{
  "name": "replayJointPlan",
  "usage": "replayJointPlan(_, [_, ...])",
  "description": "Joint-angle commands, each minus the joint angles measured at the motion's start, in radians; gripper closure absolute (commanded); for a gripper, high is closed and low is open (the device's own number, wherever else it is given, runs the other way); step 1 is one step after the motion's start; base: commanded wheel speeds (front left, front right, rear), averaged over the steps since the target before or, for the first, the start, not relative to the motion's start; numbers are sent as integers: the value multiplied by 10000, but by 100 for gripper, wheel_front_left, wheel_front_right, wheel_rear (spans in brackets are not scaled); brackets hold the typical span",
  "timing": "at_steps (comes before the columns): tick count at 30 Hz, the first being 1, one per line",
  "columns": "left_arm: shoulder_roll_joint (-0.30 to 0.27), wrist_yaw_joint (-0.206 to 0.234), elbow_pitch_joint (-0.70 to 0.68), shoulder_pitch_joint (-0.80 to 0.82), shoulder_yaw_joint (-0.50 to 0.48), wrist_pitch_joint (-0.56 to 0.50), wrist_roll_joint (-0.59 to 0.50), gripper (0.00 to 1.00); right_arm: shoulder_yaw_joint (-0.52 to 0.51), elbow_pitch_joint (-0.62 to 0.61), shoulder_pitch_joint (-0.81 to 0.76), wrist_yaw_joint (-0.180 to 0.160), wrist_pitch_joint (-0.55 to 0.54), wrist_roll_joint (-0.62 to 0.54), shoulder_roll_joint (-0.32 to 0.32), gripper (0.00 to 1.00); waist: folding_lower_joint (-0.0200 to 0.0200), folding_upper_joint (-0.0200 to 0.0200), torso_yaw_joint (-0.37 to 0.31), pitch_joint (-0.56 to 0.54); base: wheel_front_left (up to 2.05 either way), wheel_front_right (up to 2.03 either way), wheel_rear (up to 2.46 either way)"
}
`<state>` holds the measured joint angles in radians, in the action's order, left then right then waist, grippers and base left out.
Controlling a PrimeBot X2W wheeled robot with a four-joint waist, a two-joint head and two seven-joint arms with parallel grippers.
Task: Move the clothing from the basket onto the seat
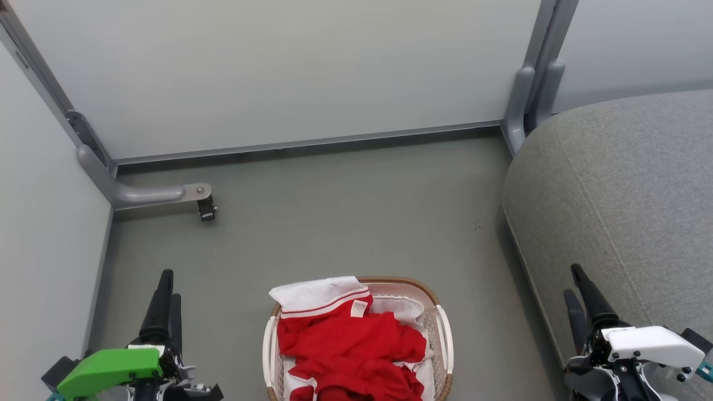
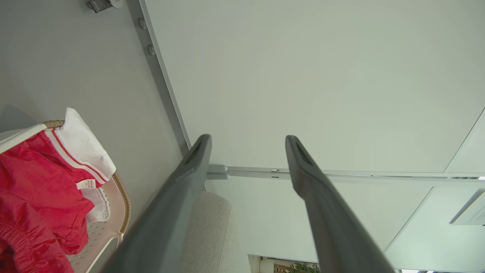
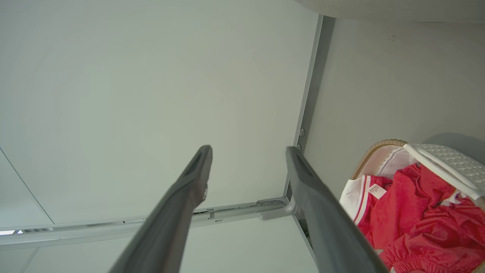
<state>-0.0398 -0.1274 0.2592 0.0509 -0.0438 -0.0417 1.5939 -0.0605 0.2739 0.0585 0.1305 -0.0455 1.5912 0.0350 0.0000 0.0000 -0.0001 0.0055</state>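
Note:
Red clothing [image 1: 348, 348] with white striped trim and a small white label fills the white perforated basket [image 1: 444, 334] on the floor at the bottom centre. The clothing [image 2: 34, 182] and basket [image 2: 123, 201] also appear at the left of the left wrist view, and clothing [image 3: 416, 216] in the basket [image 3: 447, 163] at the lower right of the right wrist view. The grey seat [image 1: 629, 200] bulks at the right. My left gripper [image 1: 167, 295] stands open left of the basket, with nothing held. My right gripper [image 1: 576, 289] stands open over the seat's front edge. Both left fingers [image 2: 182, 182] and right fingers [image 3: 189, 182] are spread.
Pale partition panels [image 1: 278, 72] close the back and left. A grey metal foot with a caster [image 1: 205, 207] juts onto the floor at the back left. Another grey post foot [image 1: 521, 111] stands beside the seat. Bare grey floor [image 1: 345, 217] lies beyond the basket.

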Motion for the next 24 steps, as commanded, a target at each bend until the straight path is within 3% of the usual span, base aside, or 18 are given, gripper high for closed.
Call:
replayJointPlan(1, [-43,-18,-242,40,95,110,-144,0,38,-204,53,1,134,-142,65,0,0,0,1,4,0,0,0])
replayJointPlan(14, [-59,-23,-585,-94,441,640,-1229,0,60,-294,14,1,665,-1371,86,0,0,0,17,41,0,0,0])
replayJointPlan(24, [-70,81,-1016,-226,472,1004,-2968,0,-104,-466,12,1,1036,-3087,100,0,0,0,35,81,0,0,0])
